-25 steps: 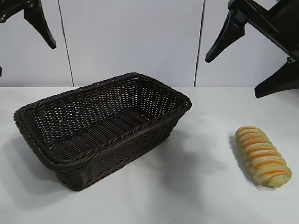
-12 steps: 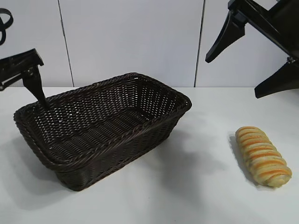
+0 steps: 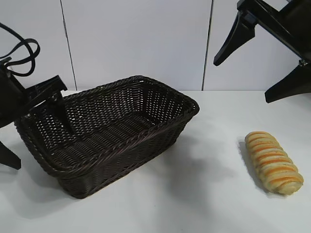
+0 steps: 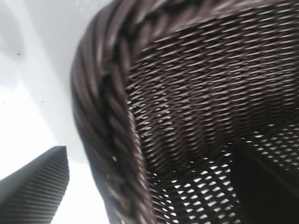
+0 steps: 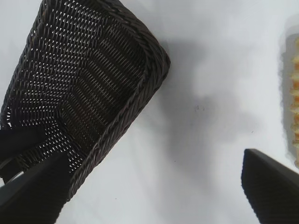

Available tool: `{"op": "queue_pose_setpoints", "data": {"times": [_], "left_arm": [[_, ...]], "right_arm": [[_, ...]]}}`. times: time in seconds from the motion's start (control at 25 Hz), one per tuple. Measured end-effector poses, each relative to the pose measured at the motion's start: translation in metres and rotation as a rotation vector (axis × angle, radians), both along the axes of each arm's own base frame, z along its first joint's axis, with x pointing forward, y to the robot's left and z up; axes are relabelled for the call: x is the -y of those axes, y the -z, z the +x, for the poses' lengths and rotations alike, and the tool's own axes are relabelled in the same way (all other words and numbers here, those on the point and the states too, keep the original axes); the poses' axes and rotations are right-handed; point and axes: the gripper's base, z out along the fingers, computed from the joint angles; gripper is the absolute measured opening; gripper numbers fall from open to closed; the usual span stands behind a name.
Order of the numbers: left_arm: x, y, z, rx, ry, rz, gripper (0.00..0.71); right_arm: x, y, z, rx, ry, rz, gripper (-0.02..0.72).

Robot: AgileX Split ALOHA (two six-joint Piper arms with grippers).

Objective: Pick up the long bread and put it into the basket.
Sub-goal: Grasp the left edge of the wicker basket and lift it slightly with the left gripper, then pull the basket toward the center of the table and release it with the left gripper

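The long bread (image 3: 273, 162), pale golden with orange stripes, lies on the white table at the right, apart from the basket; its edge shows in the right wrist view (image 5: 293, 116). The dark brown wicker basket (image 3: 146, 141) stands left of centre and holds nothing. My left gripper (image 3: 43, 148) is open at the basket's left end, one finger inside and one outside the braided rim (image 4: 112, 116). My right gripper (image 3: 242, 81) is open and empty, high above the table between the basket and the bread. The right wrist view shows the basket (image 5: 93, 79).
White table (image 3: 204, 194) with a white panelled wall behind. A black cable (image 3: 22, 51) loops above the left arm. Bare table lies between the basket and the bread.
My left arm has come down from the upper left to the basket's left end, and its fingers now straddle the rim. The right arm, the bread and the basket have not moved.
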Motion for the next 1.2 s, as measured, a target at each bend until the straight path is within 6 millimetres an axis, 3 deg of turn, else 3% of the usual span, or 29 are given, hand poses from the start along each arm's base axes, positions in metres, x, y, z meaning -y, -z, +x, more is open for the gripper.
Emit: {"op": "queue_pose_setpoints", "data": {"times": [0.12, 0.28, 0.36, 0.76, 1.2], "left_arm": [[0.000, 0.003, 0.000, -0.011, 0.004, 0.002, 0.533], [0.000, 0.003, 0.000, -0.010, 0.007, 0.001, 0.196], [0.001, 0.002, 0.001, -0.008, -0.017, -0.014, 0.103], [0.003, -0.001, 0.001, -0.014, 0.068, -0.004, 0.097], [0.011, -0.064, 0.039, 0.094, 0.419, -0.011, 0.097]], "right_arm": [[0.000, 0.000, 0.000, -0.001, -0.001, 0.000, 0.694], [0.000, 0.000, -0.001, -0.006, -0.004, 0.001, 0.694], [0.000, 0.000, -0.001, -0.006, -0.004, 0.001, 0.694], [0.000, 0.000, -0.001, -0.008, -0.005, 0.001, 0.694], [-0.001, 0.001, -0.002, -0.016, -0.010, 0.002, 0.694]]}}
